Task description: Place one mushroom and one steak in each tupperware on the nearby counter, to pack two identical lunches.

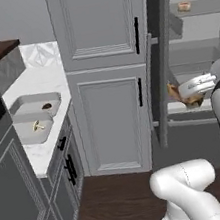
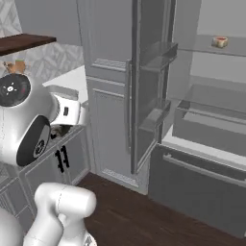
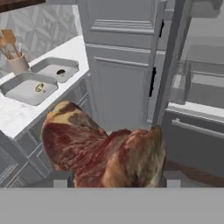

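Counter (image 1: 37,86) — white marble look, faint grey veining, smooth. Two tupperware trays (image 1: 34,139) (image 1: 29,101) — matt grey, plastic-like. Steak (image 3: 103,151) — raw red flesh, marbled, browned fatty rind, slightly glossy. Floor (image 1: 117,202) dark wood planks. Cabinet doors (image 1: 116,126) — matt grey paint, black handles. Utensil holder (image 3: 17,64) tan, matt.

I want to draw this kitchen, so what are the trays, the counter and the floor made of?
The two trays look like smooth matte grey plastic, with an even colour and rounded rims, though thin metal is possible. The counter looks like polished white marble or an imitation, going by its faint grey veins. The floor looks like dark brown wood, with long plank lines.
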